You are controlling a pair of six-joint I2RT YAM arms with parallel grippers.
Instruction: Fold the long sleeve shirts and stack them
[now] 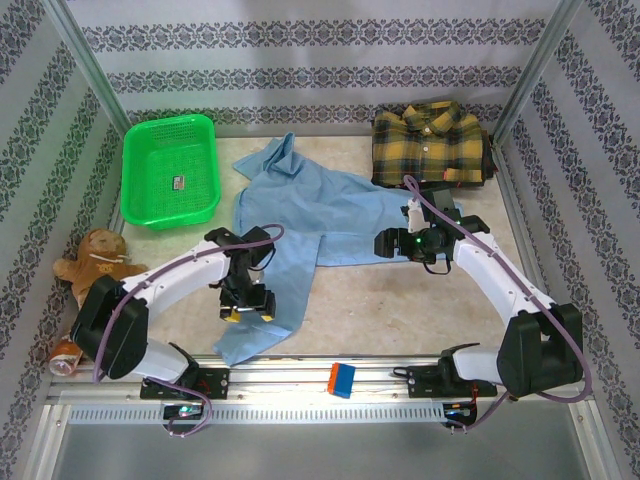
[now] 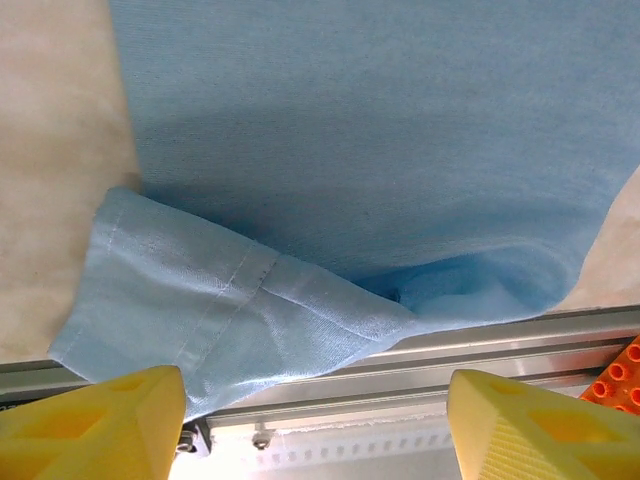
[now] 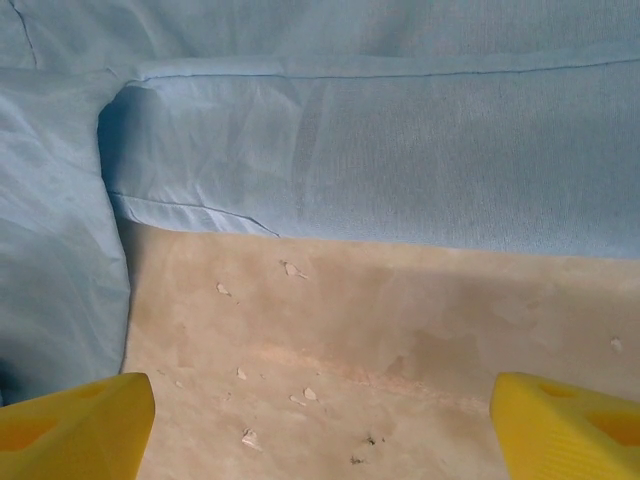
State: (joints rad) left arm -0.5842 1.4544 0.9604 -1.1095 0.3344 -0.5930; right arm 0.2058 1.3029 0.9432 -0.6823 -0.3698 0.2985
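The left gripper (image 1: pixel 247 305) hangs over the near sleeve of the light blue shirt (image 1: pixel 320 215), its yellow fingers (image 2: pixel 110 420) spread wide with nothing clamped between them; whether they touch the cloth cannot be told. The right gripper (image 1: pixel 385 243) stands even wider apart at the shirt's right edge, its fingertips (image 3: pixel 70 430) over bare table (image 1: pixel 400 310) just beside the fabric and holding nothing.

The only label-like thing is a small dark tag (image 1: pixel 180 183) on the floor of the green basket (image 1: pixel 170 170), too small to read.

The light blue shirt lies unfolded and rumpled across the middle of the table, its collar toward the far side near the basket. One sleeve runs down to the near edge. From the left wrist the sleeve end shows a stitched seam, turned over on itself and lapping onto the aluminium rail (image 2: pixel 480 345), beside an orange studded brick (image 2: pixel 620 375). From the right wrist the cloth shows a doubled edge with a straight hem line, the weave fine and plain, and pale flecks on the table below it.

The yellow-and-dark plaid shirt (image 1: pixel 430 140) sits folded in the far right corner, collar up, with its row of buttons facing upward, well apart from the blue one's collar but near its right edge.

A brown stuffed toy (image 1: pixel 100 260) lies at the left wall
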